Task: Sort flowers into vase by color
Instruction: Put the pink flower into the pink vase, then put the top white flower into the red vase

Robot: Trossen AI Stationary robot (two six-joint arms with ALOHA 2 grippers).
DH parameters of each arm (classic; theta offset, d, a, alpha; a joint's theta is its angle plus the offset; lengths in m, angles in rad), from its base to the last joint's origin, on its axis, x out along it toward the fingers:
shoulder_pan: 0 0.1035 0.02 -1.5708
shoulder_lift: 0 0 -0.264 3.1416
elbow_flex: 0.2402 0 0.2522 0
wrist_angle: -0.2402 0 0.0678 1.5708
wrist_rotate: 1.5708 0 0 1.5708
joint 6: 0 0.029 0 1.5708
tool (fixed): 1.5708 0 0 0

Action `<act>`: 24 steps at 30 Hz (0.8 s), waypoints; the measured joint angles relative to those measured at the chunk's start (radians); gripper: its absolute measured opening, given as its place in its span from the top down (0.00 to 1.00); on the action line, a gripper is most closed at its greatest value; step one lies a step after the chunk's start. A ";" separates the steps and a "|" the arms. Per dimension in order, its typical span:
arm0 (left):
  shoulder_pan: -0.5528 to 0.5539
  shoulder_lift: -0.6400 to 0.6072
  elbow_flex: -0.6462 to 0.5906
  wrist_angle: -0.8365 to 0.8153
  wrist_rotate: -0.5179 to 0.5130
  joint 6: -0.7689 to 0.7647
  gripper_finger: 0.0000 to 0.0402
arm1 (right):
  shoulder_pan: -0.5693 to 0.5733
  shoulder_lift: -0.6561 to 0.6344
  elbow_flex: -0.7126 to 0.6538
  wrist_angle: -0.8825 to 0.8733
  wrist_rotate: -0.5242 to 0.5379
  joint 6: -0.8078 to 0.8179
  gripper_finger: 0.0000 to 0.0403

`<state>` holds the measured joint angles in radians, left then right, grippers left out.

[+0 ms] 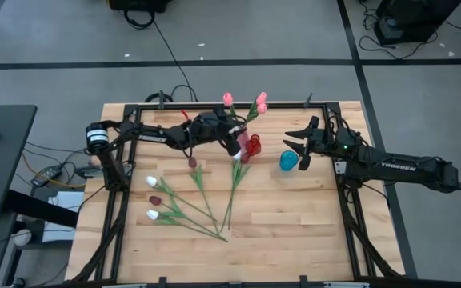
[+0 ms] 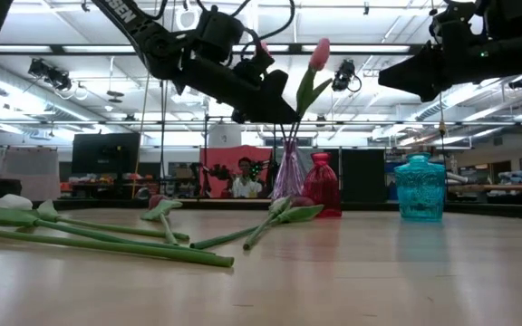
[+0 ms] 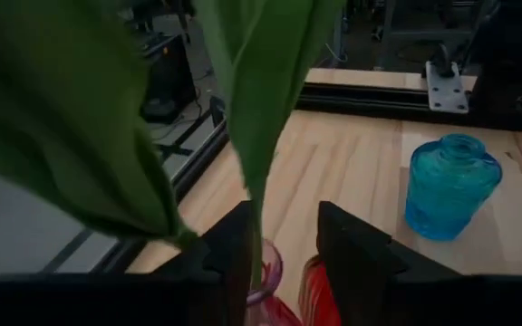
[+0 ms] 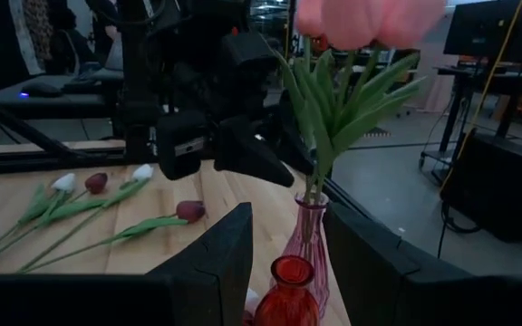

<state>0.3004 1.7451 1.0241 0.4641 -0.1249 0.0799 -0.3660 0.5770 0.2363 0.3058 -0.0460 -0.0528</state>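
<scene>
My left gripper (image 3: 284, 240) hangs above the pink vase (image 2: 289, 174), jaws apart around a tulip stem (image 3: 255, 195). My right gripper (image 1: 294, 142), jaws apart and empty, waits near the blue vase (image 1: 287, 161).

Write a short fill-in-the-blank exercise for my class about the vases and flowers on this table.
1. The pink tulips stand in the ____ vase.
2. The vase standing apart, nearest the right gripper, is coloured ____.
3. The red vase holds ____ flowers.
4. The white tulips and maroon tulips off the vases lie on the ____.

Missing words: pink; blue; no; table
</scene>
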 joint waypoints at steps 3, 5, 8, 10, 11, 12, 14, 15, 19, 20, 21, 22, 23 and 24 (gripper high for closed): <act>-0.006 -0.026 0.000 -0.056 -0.011 0.033 0.60 | 0.000 0.000 0.000 0.000 0.000 -0.001 0.63; -0.014 -0.050 0.000 -0.108 -0.012 0.045 0.58 | 0.000 0.000 0.000 0.000 0.000 -0.001 0.63; -0.037 -0.083 0.000 -0.202 -0.015 0.040 0.57 | 0.000 0.000 0.000 -0.001 0.000 -0.001 0.63; -0.062 -0.101 0.000 -0.272 -0.020 0.018 0.57 | 0.000 0.000 0.000 -0.001 0.000 -0.001 0.63; -0.077 -0.110 0.000 -0.310 -0.021 -0.003 0.57 | 0.000 0.000 0.000 -0.001 0.000 -0.002 0.63; -0.093 -0.115 0.000 -0.345 -0.021 -0.023 0.57 | 0.000 0.000 0.000 -0.001 0.000 -0.002 0.63; -0.132 -0.119 0.000 -0.413 -0.019 -0.089 0.57 | 0.000 0.000 0.000 -0.001 0.000 -0.002 0.63; -0.153 -0.119 0.000 -0.448 -0.013 -0.130 0.57 | 0.000 0.000 0.000 -0.001 0.000 -0.002 0.63; -0.254 -0.082 0.001 -0.533 0.006 -0.348 0.57 | 0.000 0.000 0.000 -0.002 0.000 -0.002 0.63; -0.280 -0.063 0.001 -0.543 0.006 -0.414 0.57 | 0.000 0.002 0.000 -0.001 0.000 -0.002 0.63; -0.304 -0.044 0.001 -0.538 0.005 -0.481 0.57 | 0.000 0.005 0.000 0.000 0.001 -0.002 0.63; -0.327 -0.021 0.001 -0.534 0.005 -0.555 0.57 | -0.001 0.007 0.000 -0.004 0.000 -0.002 0.63; -0.346 0.000 0.001 -0.525 0.005 -0.633 0.57 | -0.001 0.012 -0.001 -0.004 0.001 -0.002 0.63; -0.362 0.020 0.001 -0.516 0.006 -0.704 0.57 | -0.001 0.017 0.000 0.002 0.000 -0.002 0.63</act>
<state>-0.0613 1.7649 1.0248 -0.0521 -0.1192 -0.6241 -0.3669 0.5937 0.2359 0.3079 -0.0456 -0.0551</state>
